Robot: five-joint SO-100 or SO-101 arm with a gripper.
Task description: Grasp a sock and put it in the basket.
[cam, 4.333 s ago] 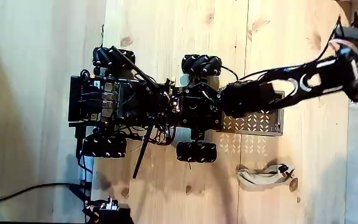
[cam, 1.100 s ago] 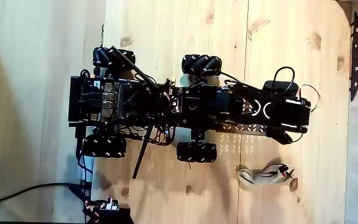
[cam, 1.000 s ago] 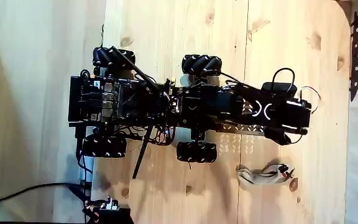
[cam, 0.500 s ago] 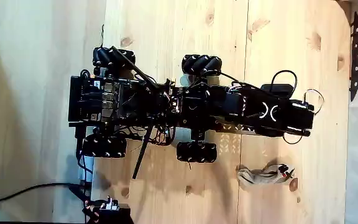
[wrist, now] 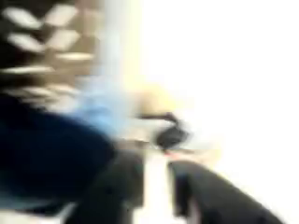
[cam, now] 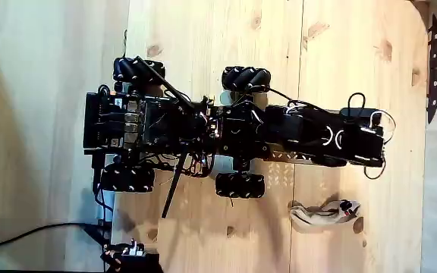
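Since earlier, arm [cam: 325,136] extended over basket [cam: 279,155], gripper apparently blurred

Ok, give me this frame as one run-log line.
arm: stretched over basket | gripper: at basket's right end, state unclear | black sock: not identifiable | beige sock: on floor below basket | wrist view: blurred

- No legible text, labels, brand names, numbers or signs appear in the fixed view.
- The wrist view is too blurred for any marking to be read.
- White curved marks on the arm [cam: 331,137] are shapes only, not readable characters.
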